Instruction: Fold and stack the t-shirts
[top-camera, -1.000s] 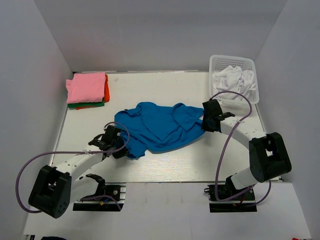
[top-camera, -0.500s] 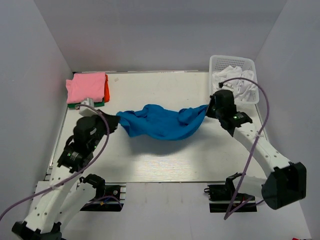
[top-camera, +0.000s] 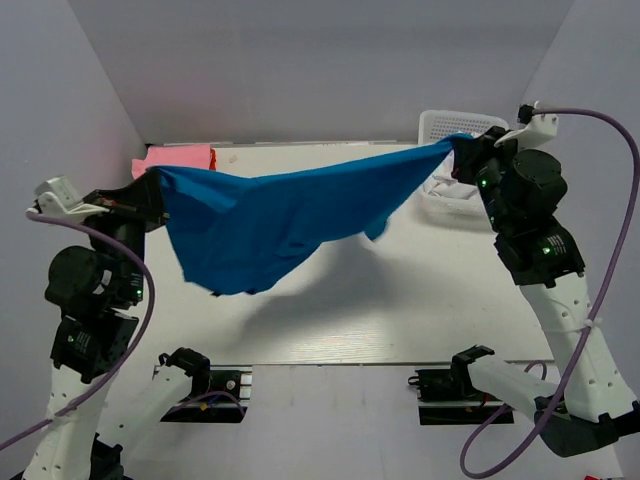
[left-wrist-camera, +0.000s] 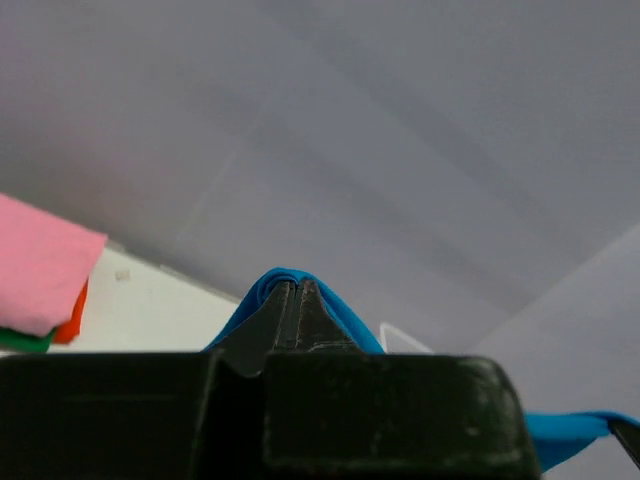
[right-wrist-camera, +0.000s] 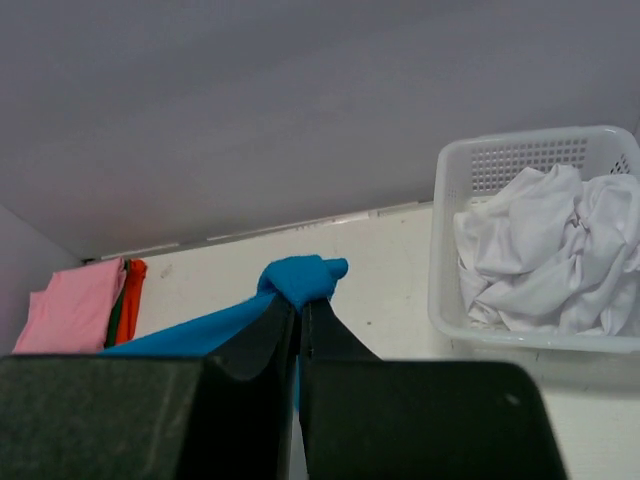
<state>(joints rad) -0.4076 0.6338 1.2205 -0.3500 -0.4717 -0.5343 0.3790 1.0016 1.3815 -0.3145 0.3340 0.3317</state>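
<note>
- At the far left of the white counter (top-camera: 400, 310) lies a folded stack with a soft pink t-shirt (top-camera: 178, 158) on top. The left wrist view shows an orange-red t-shirt (left-wrist-camera: 76, 308) and a green t-shirt (left-wrist-camera: 14, 340) under it.
- The left tool (top-camera: 158, 182), raised on the left, is clenched on one corner of the large bright blue cloth t-shirt (top-camera: 270, 215). Its wrist view shows blue cloth humped over the closed tips.
- The blue t-shirt hangs in the air above the counter, stretched between both tools, drooping lowest toward the left.
- The right tool (top-camera: 460, 148), raised on the right, is clenched on the opposite corner.
- At the far right, a white plastic lattice basket (right-wrist-camera: 520, 155) holds crumpled white t-shirts (right-wrist-camera: 540, 240). This is plain in the right wrist view, while from above the arm covers most of it.
</note>
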